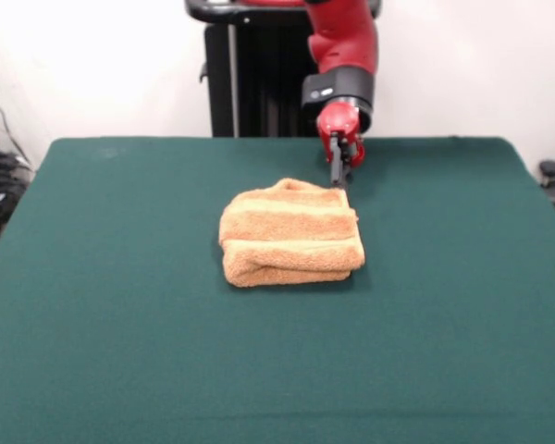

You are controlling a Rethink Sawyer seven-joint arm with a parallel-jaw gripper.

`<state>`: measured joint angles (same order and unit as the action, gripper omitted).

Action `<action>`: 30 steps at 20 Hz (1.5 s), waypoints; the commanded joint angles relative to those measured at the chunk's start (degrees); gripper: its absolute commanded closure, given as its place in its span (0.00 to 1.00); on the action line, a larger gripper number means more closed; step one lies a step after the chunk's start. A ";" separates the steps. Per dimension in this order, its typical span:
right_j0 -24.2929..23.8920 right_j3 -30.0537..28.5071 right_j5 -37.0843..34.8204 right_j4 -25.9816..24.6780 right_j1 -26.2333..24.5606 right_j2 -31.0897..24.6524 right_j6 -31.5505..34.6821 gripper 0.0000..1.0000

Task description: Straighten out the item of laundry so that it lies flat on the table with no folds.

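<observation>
The towel sits folded double mid-table; the gripper holds still at its far right corner, seemingly to catch that edge; whether it pinches cloth, I cannot tell.

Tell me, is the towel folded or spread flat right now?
Folded. The towel sits as a thick bundle with stacked layers and a rolled front edge on the table.

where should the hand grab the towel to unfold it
Probably the towel's far top-layer edge, right below the hand, coming in at a low slant. The towel lies folded in layers with its rolled fold toward the camera, so the loose edges look to be on the robot's side.
</observation>
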<state>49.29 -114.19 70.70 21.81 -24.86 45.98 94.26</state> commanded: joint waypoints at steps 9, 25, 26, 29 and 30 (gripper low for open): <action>0.65 9.21 -0.50 3.89 -6.59 -4.17 -0.52 0.00; 1.19 9.55 4.36 4.88 -6.69 -3.11 0.35 0.00; 1.24 9.58 4.51 4.95 -6.59 -2.96 0.35 0.00; 1.34 9.67 4.71 5.36 -6.41 -2.58 0.25 0.00; 1.25 9.74 4.57 5.49 -6.40 -2.52 0.21 0.00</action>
<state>49.79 -114.15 71.26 22.88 -27.10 46.41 94.26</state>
